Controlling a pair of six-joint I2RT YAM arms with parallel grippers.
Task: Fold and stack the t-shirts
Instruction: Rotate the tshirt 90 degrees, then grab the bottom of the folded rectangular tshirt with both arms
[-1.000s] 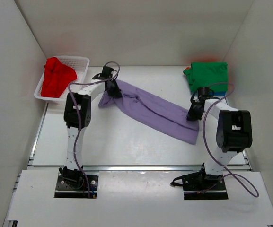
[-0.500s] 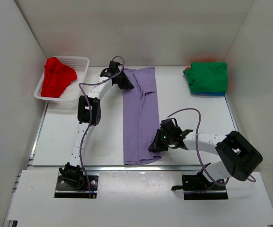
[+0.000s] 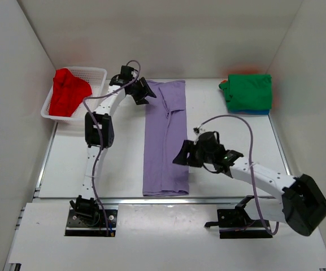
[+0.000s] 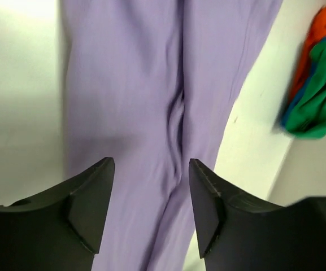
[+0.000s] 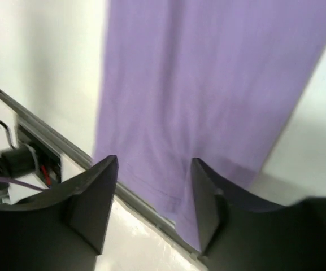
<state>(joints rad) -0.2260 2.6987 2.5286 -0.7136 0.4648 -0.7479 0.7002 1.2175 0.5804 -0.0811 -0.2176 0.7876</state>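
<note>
A lavender-purple t-shirt [image 3: 166, 138] lies flat as a long narrow strip running from the back of the table to its near edge. My left gripper [image 3: 143, 91] hovers open at the strip's far left corner; the purple cloth [image 4: 151, 90] lies below its open fingers, not held. My right gripper [image 3: 181, 154] is open just right of the strip's near half, with the shirt's hem [image 5: 168, 186] beneath its fingers. A folded green t-shirt [image 3: 248, 90] tops a stack at the back right, with blue and orange cloth under it [image 4: 315, 84]. A red t-shirt [image 3: 68, 90] fills the basket.
A white mesh basket [image 3: 93, 76] stands at the back left by the wall. White walls close the table on three sides. A metal rail [image 3: 168, 199] runs along the table's near edge, right under the shirt's hem.
Both grippers have opened and let go of the purple shirt, which now lies straight on the table. The left gripper drew slightly back; the right gripper lifted and moved up and right of the hem.
</note>
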